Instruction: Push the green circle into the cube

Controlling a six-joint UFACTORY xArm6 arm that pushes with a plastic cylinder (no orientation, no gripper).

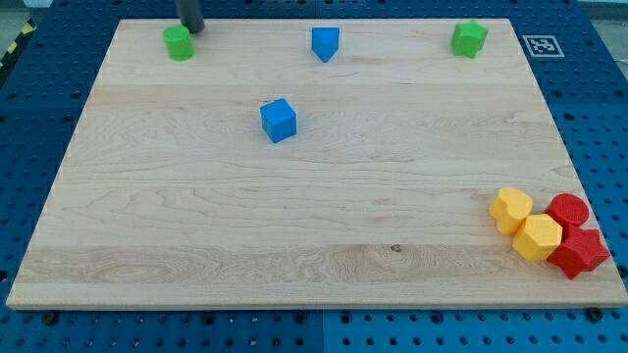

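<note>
The green circle point(179, 43) sits near the board's top left corner. My tip point(193, 29) is just above and to the right of it, almost touching. The blue cube point(279, 120) lies lower and to the right of the green circle, left of the board's middle. The rod comes down from the view's top edge.
A blue pointed block point(325, 43) lies at top centre. A green star-like block point(469, 39) is at top right. Two yellow blocks point(511, 210) point(538, 237) and two red blocks point(568, 211) point(578, 252) cluster at the bottom right edge of the wooden board point(294, 245).
</note>
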